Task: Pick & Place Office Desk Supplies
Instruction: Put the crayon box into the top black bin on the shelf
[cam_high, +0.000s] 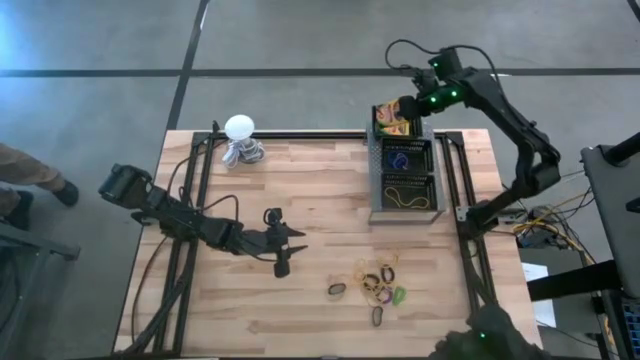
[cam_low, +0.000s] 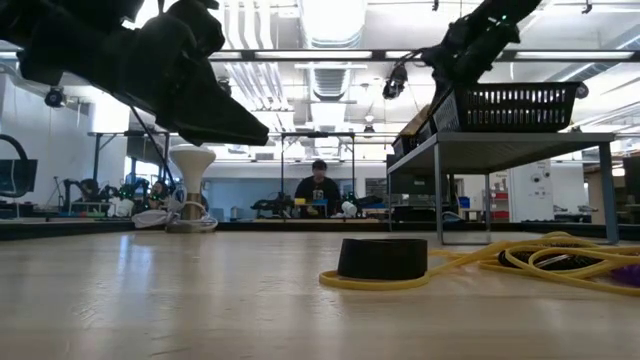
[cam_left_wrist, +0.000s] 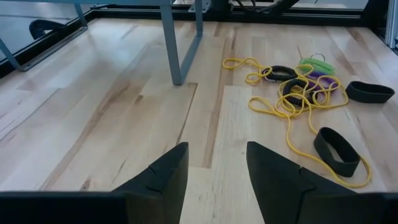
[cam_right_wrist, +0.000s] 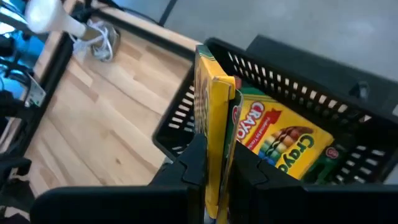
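My right gripper (cam_high: 405, 108) is shut on a yellow-and-green crayon box (cam_right_wrist: 214, 106) over the far compartment of the black tray (cam_high: 372, 165). Another crayon box (cam_right_wrist: 280, 140) lies in that compartment. The middle compartment holds a blue ring (cam_high: 400, 158), the near one yellow rubber bands (cam_high: 405, 195). A loose pile of rubber bands and rings (cam_high: 378, 285) lies on the table at the near right. My left gripper (cam_high: 292, 248) hovers open left of the pile, its fingers (cam_left_wrist: 161, 177) pointing toward it with nothing between them. My right gripper pinches the crayon box by its two broad faces (cam_right_wrist: 217, 155) between its two fingers, slanting down from above. The box stands on edge in the hold, over the tray's far compartment and beside the box lying there. I cannot tell whether its far end touches anything.
A white ball-topped object with a grey coiled base (cam_high: 240, 135) stands at the table's far left. The tray sits raised on grey legs (cam_left_wrist: 177, 43). A black ring (cam_low: 383, 258) lies at the pile's near side. A person sits in the room behind.
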